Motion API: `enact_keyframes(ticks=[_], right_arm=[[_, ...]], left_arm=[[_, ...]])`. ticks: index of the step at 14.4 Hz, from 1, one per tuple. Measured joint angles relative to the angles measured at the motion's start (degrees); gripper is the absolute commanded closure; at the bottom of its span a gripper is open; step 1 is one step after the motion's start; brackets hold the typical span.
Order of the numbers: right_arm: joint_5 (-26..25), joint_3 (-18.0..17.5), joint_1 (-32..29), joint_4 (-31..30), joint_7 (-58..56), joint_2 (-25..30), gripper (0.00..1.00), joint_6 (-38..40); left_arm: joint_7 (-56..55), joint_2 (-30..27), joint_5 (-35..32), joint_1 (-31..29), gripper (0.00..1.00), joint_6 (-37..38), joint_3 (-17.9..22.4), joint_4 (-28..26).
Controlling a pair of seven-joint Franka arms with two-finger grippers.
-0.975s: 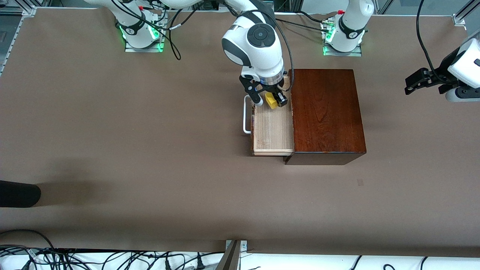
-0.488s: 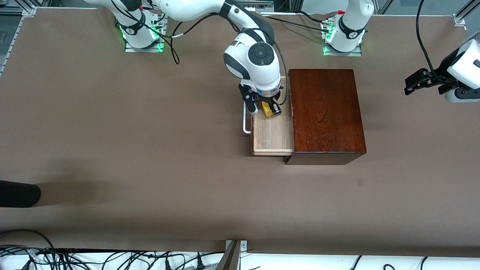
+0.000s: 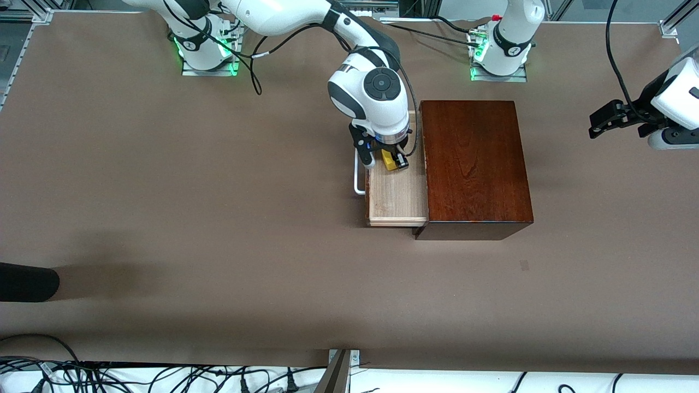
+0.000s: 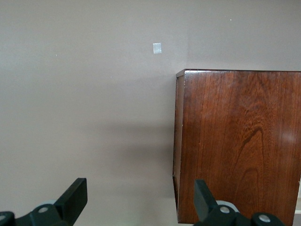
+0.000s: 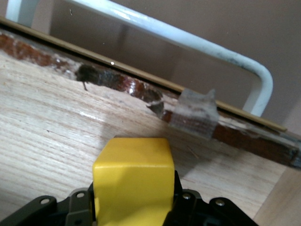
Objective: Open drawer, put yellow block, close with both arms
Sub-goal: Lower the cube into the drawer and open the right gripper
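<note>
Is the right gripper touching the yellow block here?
Touching. The right wrist view shows the right gripper shut on the yellow block, its black fingers pressed against both sides, over the open drawer.

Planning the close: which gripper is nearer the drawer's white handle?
Right. The right gripper holds the yellow block over the drawer, beside the handle; the left gripper waits past the box.

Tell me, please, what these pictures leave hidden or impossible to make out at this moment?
- Whether the yellow block already touches the drawer floor: front view, right gripper and wrist cover it; right wrist view, the block hides its own underside.
- Drawer's part farthest from the front camera: front view, the right arm hides it.
- Left gripper, waiting open: its arm is cut off by the front view's edge.
- Wooden box: left wrist view's edge crops it.
</note>
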State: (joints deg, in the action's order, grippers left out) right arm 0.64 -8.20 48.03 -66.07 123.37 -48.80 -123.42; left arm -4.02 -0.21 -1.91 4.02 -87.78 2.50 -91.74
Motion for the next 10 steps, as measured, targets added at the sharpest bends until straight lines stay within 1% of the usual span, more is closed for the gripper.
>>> enact_keyframes(ticks=[3, 10], right_arm=[[0.0, 0.0, 0.0, 0.1, 0.2, 0.0, 0.0, -0.1], [0.0, 0.3, 0.0, 1.1, 0.2, 0.1, 0.0, 0.4]], left_arm=[[0.0, 0.0, 0.0, 0.0, 0.0, 0.0, 0.0, 0.9], [0.0, 0.2, 0.0, 0.0, 0.0, 0.0, 0.0, 1.1]])
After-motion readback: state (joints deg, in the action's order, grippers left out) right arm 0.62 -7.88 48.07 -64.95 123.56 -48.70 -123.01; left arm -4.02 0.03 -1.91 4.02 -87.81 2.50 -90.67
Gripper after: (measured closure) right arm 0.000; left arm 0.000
